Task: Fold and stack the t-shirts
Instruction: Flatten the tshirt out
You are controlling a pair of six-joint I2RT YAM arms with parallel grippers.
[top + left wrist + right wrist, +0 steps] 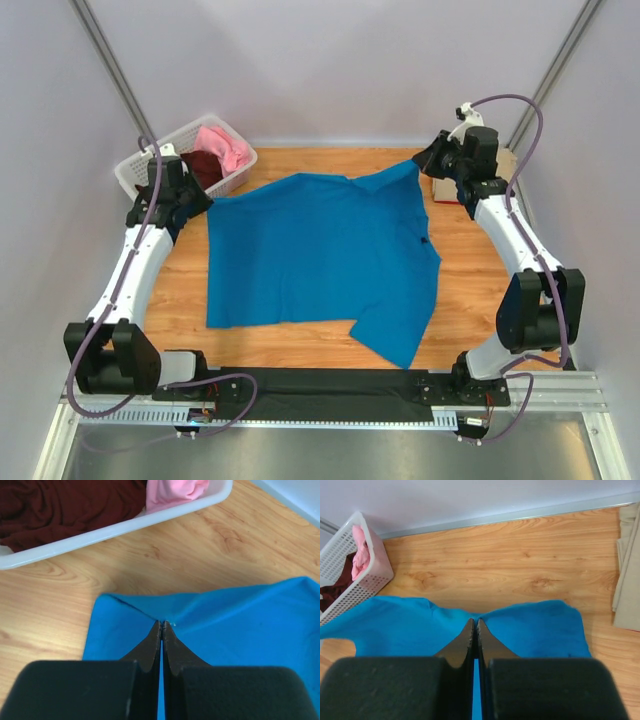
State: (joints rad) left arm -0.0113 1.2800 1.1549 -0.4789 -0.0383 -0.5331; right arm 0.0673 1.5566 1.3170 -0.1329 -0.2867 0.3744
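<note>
A bright blue t-shirt (pixel 320 250) hangs from both my grippers over the middle of the wooden table. My left gripper (pixel 205 200) is shut on its far left edge; in the left wrist view the fingertips (pixel 162 623) pinch a raised fold of blue cloth (pixel 240 625). My right gripper (pixel 422 160) is shut on the far right corner, where its fingertips (pixel 476 621) also pinch blue cloth (pixel 540 625). A pink t-shirt (pixel 222 147) and a dark maroon one (pixel 205 168) sit in the basket. A folded tan t-shirt (pixel 627 565) lies at the far right.
The white lattice basket (pixel 140 170) stands at the far left corner, right behind my left gripper. The tan stack (pixel 444 188) sits just behind my right wrist. Grey walls close in the back and both sides. A black rail (pixel 320 385) runs along the near edge.
</note>
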